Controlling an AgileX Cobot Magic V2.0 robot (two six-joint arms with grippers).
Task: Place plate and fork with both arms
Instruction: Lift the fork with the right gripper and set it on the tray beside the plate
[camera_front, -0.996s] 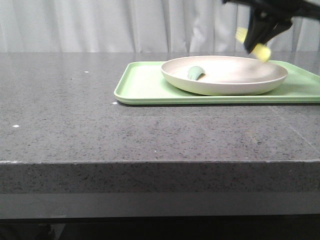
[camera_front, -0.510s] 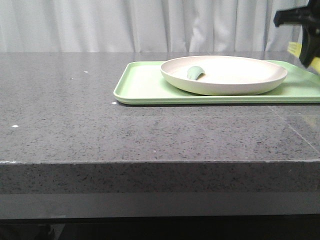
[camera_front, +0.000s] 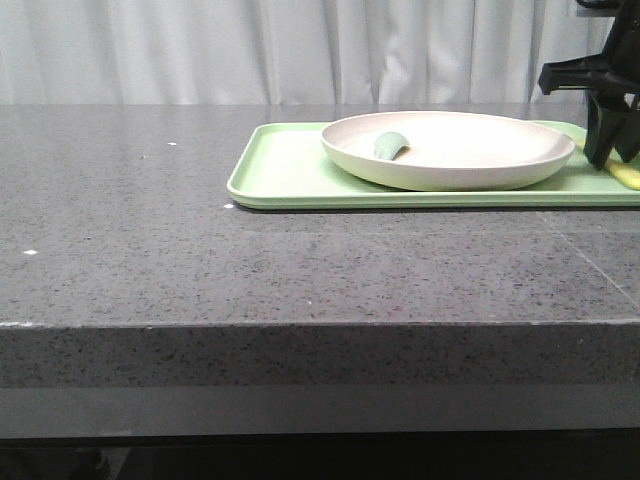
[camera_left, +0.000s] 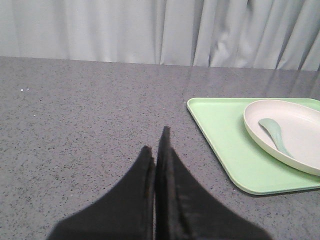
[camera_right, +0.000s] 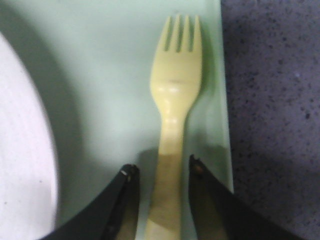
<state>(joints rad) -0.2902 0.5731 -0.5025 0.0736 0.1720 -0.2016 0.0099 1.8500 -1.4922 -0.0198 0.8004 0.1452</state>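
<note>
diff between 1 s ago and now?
The right gripper carried the fork from above the plate's far right rim, rightward and down onto the tray beside the plate. Its fingers now stand apart on either side of the handle. Plate, green spoon, tray and shut left gripper look unchanged.

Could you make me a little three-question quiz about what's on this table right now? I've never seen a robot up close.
1. True or false: the small pale-yellow plastic fork lies on the flat light-green rectangular tray, beside the round cream-white plate.
2. What lies inside the plate? A) dull teal-green spoon-like utensil B) knife C) nothing
3. Fill in: the left gripper's black fingers are ____ over the grey speckled table.

Key: 1 true. 2 A. 3 shut. The right gripper stands open around the fork's handle.
</note>
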